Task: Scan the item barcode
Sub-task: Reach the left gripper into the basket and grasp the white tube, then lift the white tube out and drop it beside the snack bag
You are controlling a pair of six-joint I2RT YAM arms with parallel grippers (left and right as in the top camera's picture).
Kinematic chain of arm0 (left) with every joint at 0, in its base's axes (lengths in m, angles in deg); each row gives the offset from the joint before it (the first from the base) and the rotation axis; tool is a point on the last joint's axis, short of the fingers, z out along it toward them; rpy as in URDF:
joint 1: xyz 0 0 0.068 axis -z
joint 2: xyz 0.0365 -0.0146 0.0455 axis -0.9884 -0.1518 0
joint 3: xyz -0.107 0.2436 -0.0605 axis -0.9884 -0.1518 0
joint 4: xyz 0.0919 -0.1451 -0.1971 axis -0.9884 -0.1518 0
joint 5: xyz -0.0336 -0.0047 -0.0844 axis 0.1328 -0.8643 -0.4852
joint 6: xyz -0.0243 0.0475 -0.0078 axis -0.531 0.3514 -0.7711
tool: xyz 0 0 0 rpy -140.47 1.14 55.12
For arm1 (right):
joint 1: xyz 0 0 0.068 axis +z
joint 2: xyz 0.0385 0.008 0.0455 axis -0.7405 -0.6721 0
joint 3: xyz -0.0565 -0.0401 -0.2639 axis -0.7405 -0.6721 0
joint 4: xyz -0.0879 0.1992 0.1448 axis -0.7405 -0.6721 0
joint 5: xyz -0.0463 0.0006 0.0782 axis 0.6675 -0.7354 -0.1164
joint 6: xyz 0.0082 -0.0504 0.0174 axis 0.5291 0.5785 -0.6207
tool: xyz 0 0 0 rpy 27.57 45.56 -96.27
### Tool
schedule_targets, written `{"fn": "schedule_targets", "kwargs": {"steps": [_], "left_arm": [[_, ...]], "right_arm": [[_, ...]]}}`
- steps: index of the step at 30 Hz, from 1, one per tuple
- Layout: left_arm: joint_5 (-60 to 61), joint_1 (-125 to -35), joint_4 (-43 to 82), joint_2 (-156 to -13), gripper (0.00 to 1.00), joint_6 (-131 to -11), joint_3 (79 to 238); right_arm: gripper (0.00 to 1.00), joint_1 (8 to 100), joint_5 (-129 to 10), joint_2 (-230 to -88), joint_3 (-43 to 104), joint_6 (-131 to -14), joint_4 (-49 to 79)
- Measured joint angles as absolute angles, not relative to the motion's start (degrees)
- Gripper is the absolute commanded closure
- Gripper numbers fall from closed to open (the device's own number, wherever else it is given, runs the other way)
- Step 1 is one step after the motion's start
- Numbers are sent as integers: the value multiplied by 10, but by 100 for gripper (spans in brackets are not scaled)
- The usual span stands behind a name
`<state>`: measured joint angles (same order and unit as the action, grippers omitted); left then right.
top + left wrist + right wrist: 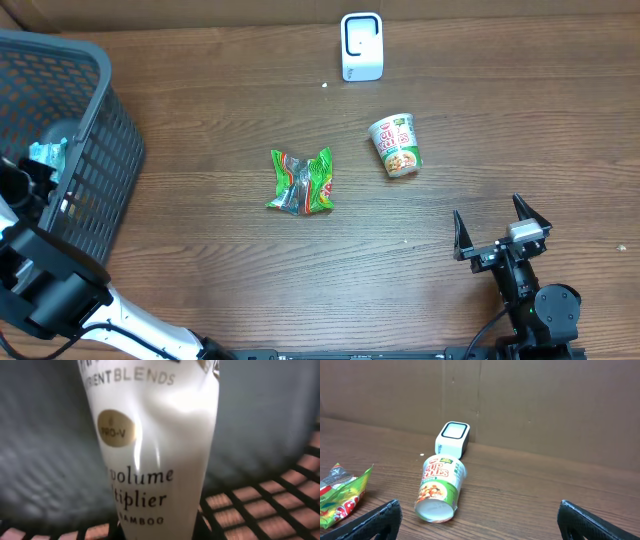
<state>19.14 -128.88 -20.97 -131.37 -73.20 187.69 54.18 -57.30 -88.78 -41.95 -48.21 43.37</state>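
Note:
A white tube (152, 445) printed "volume" and "BAMBOO" fills the left wrist view. My left gripper (160, 532) is shut on its lower end, inside the dark mesh basket (95, 150) at the far left. From overhead the left gripper (42, 178) sits low in the basket and the tube is hidden. The white scanner (361, 46) stands at the back of the table, also visible as the scanner (452, 439) in the right wrist view. My right gripper (502, 232) rests open near the front right, with nothing between its fingers (385, 517).
A cup of noodles (396, 146) lies on its side in front of the scanner, its base toward the right gripper (480, 510). A green snack bag (302, 182) lies mid-table. Something teal (48, 152) shows in the basket. A cardboard wall (545, 405) backs the table.

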Motion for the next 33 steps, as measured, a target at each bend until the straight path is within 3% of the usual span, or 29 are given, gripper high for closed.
{"fn": "schedule_targets", "kwargs": {"steps": [9, 15, 19, 25, 33], "left_arm": [[162, -1254, -353, -1314, 91, -665, 2119], [153, -1155, -411, -1308, 86, -626, 2286], [153, -1042, -422, -1286, 83, -605, 2325], [158, -885, -427, -1277, 83, -577, 2288], [245, -764, -399, -1276, 82, -584, 2047]], "right_arm": [[0, 542, -573, -888, -419, -482, 434], [0, 542, -573, -888, -419, -482, 434], [0, 542, -573, -888, -419, -482, 434], [0, 542, -573, -888, -419, -482, 434], [0, 542, -573, -888, -419, -482, 434]]}}
